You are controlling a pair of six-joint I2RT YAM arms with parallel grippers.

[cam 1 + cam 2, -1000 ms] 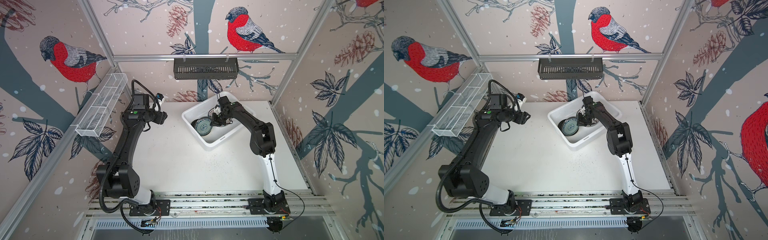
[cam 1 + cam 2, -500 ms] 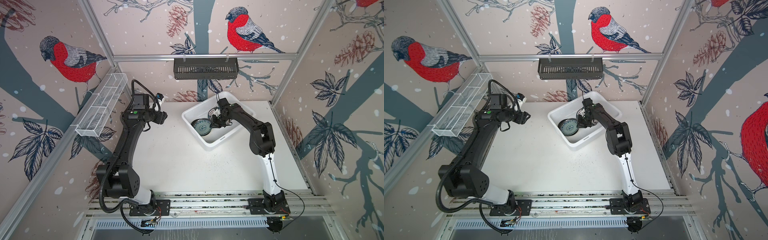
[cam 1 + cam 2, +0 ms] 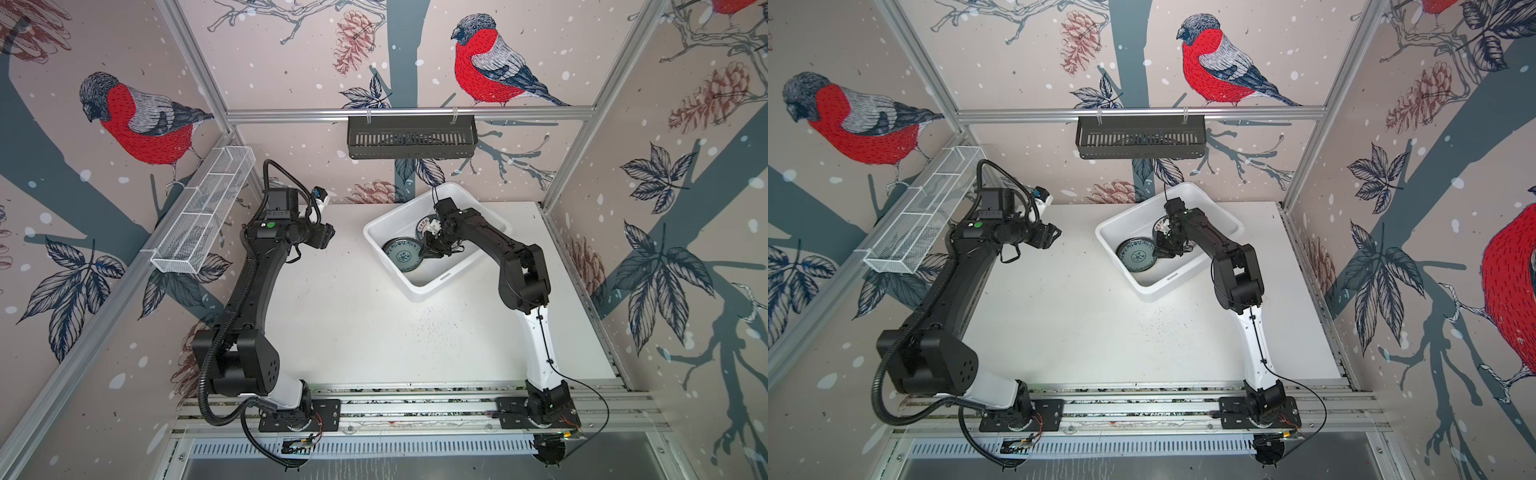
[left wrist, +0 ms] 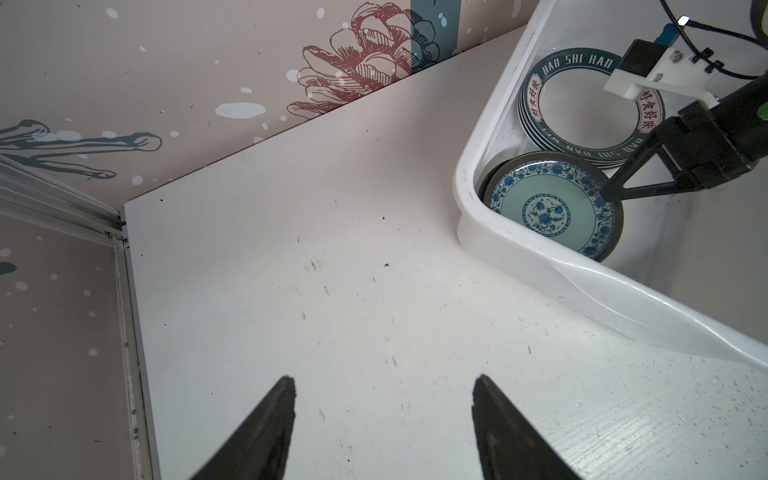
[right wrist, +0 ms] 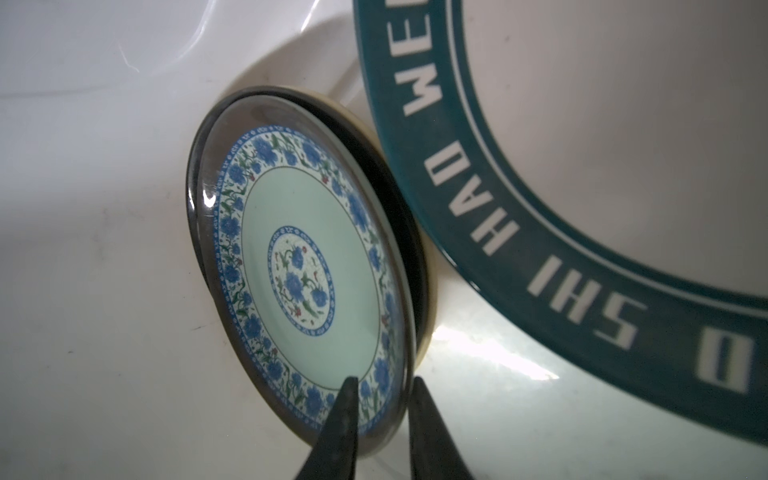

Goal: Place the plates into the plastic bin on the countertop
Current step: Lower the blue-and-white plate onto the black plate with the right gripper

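My right fingers (image 5: 340, 424) stand narrowly parted astride the rim of the teal plate (image 5: 307, 270); whether they grip it, I can't tell. The plate lies on dark and cream plates, beside the lettered stack (image 4: 590, 104), inside the plastic bin (image 3: 432, 286), upper right of centre. My left fingers (image 4: 266, 428) are spread and empty. I see no plates on the surface (image 3: 353, 332), so I judge only letting go remains.

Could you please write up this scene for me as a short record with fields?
Plastic bin: back right of the countertop
Plates: lettered-rim stack and teal plate atop a black plate, all in bin
Right gripper: fingers straddle teal plate's rim; grip unclear
Left gripper: open, empty, over countertop
Plates outside bin: none visible
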